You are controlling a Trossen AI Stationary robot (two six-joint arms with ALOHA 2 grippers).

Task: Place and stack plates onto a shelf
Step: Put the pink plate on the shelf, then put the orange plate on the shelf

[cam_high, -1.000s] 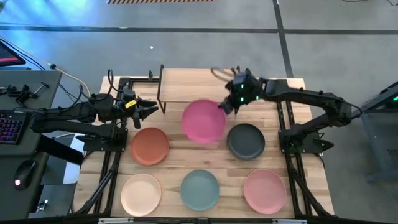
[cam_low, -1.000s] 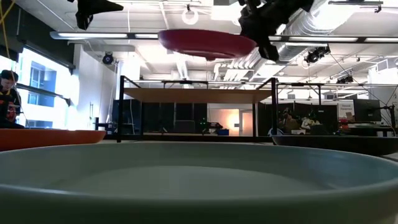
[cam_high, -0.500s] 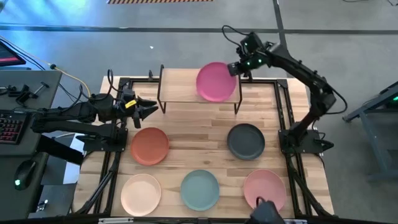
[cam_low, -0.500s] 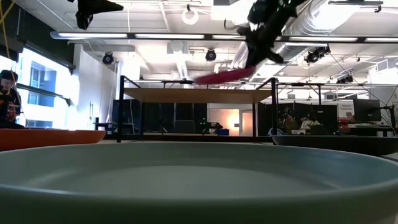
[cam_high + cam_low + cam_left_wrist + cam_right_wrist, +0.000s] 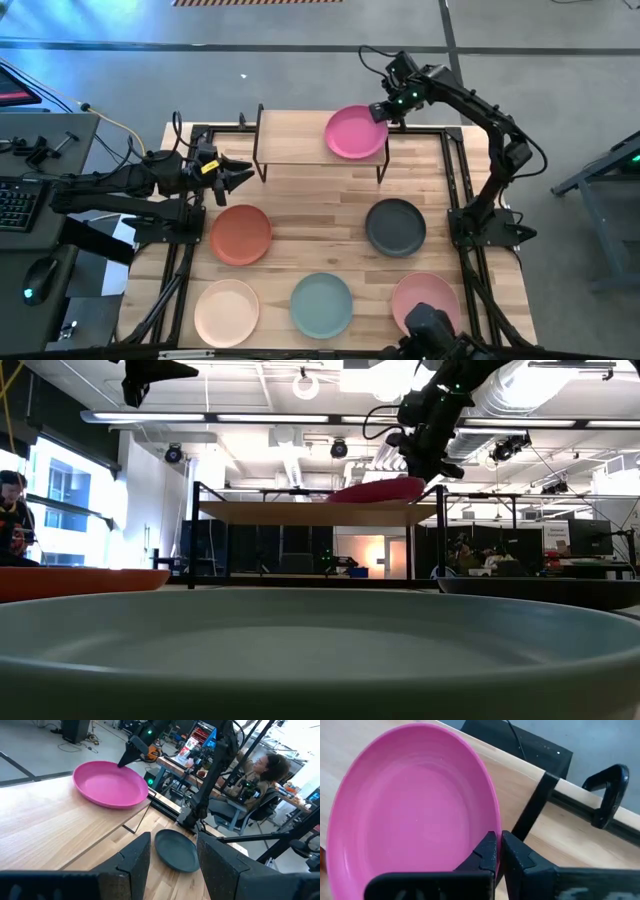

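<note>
The magenta plate (image 5: 355, 134) is at the right end of the shelf (image 5: 300, 137), tilted in the low view (image 5: 378, 490). My right gripper (image 5: 383, 113) is shut on its rim, also seen in its wrist view (image 5: 499, 842). My left gripper (image 5: 240, 176) is open and empty over the table's left side, near the shelf's left end. The terracotta (image 5: 241, 233), dark grey (image 5: 396, 226), cream (image 5: 227, 310), teal (image 5: 321, 304) and salmon (image 5: 424, 295) plates lie flat on the table. My right gripper pinches the magenta plate's rim (image 5: 492, 817) at its far right side, one finger inside the plate and one outside. The fingers slant down from the far right. The plate is tilted: its left edge (image 5: 332, 497) is down at the shelf top, its held side raised.
The left part of the shelf top (image 5: 40, 820) is bare wood. A dark object (image 5: 430, 328) covers part of the salmon plate at the near edge. Black frame rails (image 5: 462, 200) run along both table sides. A person (image 5: 267, 767) sits beyond the table.
My right gripper has carried the magenta plate from above the table's middle toward the far edge and over the shelf, then down onto its right end. The plate, level and high at first, now tilts with its left edge at the shelf top.
</note>
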